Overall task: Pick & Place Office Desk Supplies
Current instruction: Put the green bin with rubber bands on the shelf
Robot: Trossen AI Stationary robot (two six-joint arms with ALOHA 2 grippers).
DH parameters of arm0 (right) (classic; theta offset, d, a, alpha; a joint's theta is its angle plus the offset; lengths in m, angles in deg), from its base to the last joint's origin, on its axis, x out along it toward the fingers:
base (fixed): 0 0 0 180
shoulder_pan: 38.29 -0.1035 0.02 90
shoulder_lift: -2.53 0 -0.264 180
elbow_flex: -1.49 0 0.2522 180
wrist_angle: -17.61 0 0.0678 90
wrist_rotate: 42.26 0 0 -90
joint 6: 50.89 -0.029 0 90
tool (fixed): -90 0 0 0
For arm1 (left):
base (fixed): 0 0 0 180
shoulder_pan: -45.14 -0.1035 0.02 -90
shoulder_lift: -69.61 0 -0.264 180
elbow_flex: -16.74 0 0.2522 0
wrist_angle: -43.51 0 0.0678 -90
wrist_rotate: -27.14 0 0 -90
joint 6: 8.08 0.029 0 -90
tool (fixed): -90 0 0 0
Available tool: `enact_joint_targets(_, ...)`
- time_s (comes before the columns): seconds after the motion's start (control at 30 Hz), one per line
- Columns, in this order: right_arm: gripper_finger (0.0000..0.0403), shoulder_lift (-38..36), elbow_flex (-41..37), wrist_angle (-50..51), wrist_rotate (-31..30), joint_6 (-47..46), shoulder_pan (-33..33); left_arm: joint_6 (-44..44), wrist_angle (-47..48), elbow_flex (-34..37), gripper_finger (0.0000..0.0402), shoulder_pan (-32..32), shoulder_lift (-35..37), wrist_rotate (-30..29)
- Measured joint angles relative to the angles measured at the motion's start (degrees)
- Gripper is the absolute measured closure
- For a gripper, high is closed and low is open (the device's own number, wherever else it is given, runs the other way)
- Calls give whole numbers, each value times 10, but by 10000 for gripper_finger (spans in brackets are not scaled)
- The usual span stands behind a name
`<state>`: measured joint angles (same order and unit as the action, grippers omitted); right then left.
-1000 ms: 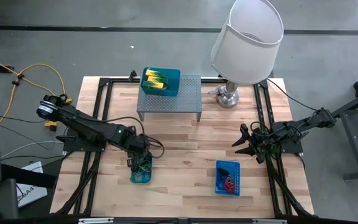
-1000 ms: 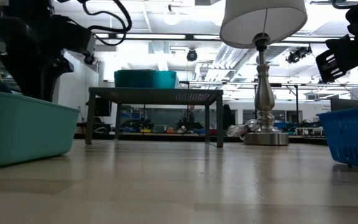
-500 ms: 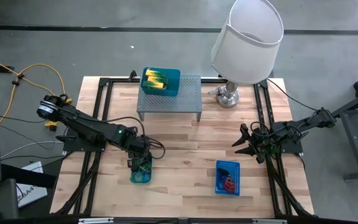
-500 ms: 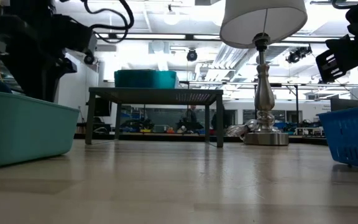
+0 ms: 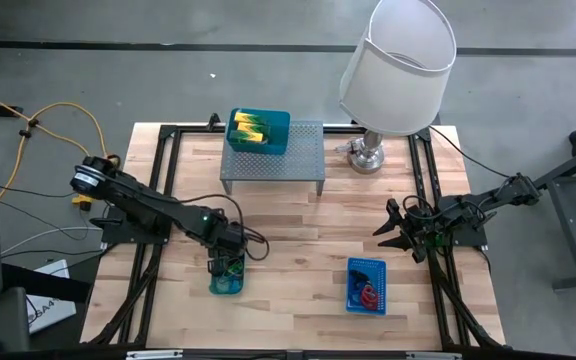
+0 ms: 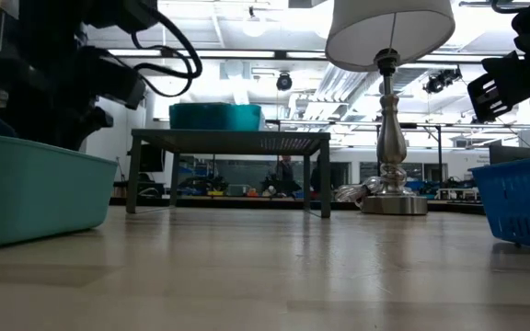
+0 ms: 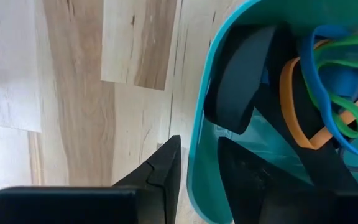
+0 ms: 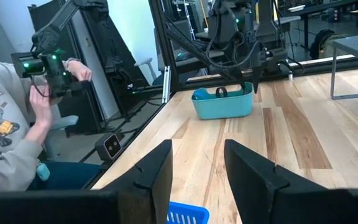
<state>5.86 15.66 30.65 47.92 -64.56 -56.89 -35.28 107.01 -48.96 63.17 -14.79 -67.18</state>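
Overhead, the small teal plastic tray [image 5: 227, 278] of coloured band loops [image 5: 230, 268] is seen near the table's front-left, long axis front to back. The left gripper [image 5: 225, 262], lowered slightly since earlier, is clamped on the tray's wall, as the left wrist view shows [image 7: 197, 174]; the right gripper [image 5: 392, 236] is held spread apart.

Near the riser shelf [image 5: 273, 160], I see a teal tray [image 5: 259, 132] of yellow-green blocks [image 5: 249, 130] on its top, a second teal tray [image 5: 227, 278] of coloured band loops [image 7: 328, 93] below-left, and the blue mesh basket [image 5: 366, 285] below-right.
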Motion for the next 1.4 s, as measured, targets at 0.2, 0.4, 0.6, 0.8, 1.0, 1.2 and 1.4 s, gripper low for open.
enact_joint_targets(0.2, 269, 0, 0, 0, 0, 0, 0, 0, -1, 0, 303, 1, -15, 1)
enact_joint_targets(0.4, 269, 0, 0, 0, 0, 0, 0, 0, -3, 0, 303, 12, -30, 1)
enact_joint_targets(0.6, 269, 0, 0, 0, 0, 0, 0, -1, -6, 0, 303, 13, -36, -2)
enact_joint_targets(0.8, 269, 0, 0, 0, 0, 0, 0, -1, -6, 0, 303, 10, -36, -20)
enact_joint_targets(1.0, 269, 0, 0, 0, 0, 0, 0, -2, -9, 0, 324, 10, -36, -20)
enact_joint_targets(1.2, 269, 0, 0, 0, 0, 0, 0, -1, -12, 0, 385, 10, -35, -15)
enact_joint_targets(1.4, 269, 0, 0, 0, 0, 0, 0, -1, -20, 0, 397, 10, -35, -10)
